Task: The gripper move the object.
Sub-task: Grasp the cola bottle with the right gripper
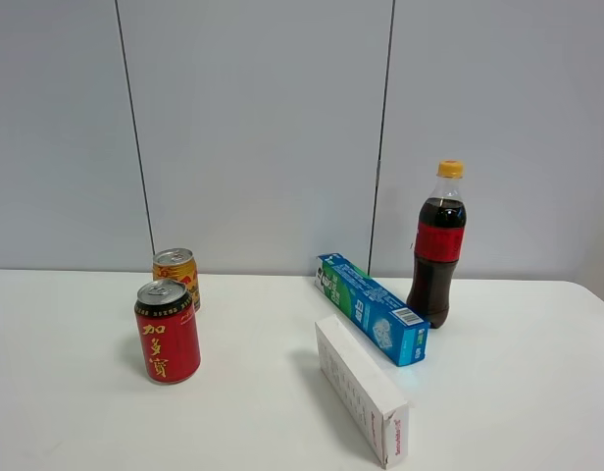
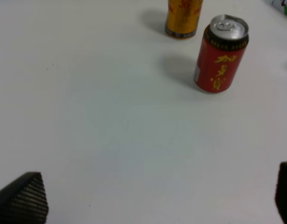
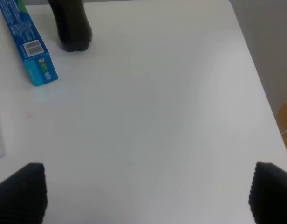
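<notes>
I have two grippers, and both are wide open with nothing in them. My right gripper (image 3: 146,193) is the one for this job, because the bottle (image 1: 440,245) stands on its side of the table (image 1: 518,392). In the high view the bottle is at about 2 o'clock from the table's middle, upright, near the back wall. My right gripper is well apart from it, over bare table. I think I should come in low, put one jaw on each side of the dark round part under the red label, and squeeze gently but firmly. The bottle is tall and thin, so a bump up high could tip it. The blue box (image 1: 373,307) lies just beside the bottle, at its 8 o'clock, so I should not swing in from there. The white box (image 1: 361,388) is farther off, at about 7 o'clock. From 4 and 5 o'clock the way looks free. The table edge (image 3: 253,74) is near on the 12 o'clock side, so I must not push the bottle that way. My left gripper (image 2: 153,200) hangs over bare table, with the red can (image 2: 221,53) and the gold can (image 2: 183,16) ahead of it, over at 9 o'clock.
</notes>
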`<move>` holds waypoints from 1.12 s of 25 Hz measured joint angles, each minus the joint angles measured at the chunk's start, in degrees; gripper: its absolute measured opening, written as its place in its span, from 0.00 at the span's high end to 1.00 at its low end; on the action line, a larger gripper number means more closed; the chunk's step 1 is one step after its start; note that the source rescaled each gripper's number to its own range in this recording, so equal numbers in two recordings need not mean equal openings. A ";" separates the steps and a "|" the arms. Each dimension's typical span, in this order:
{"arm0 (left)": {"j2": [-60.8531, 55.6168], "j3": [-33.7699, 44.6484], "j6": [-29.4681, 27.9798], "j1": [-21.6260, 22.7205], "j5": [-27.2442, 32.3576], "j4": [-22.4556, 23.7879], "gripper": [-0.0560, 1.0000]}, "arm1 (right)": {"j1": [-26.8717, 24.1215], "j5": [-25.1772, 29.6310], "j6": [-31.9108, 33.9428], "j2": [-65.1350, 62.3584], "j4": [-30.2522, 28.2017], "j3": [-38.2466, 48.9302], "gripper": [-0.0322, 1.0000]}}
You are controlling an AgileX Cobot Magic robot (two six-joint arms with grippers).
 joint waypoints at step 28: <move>0.00 0.00 0.00 0.00 0.00 0.00 0.00 | 0.00 -28.39 -5.24 22.04 1.32 -2.86 0.11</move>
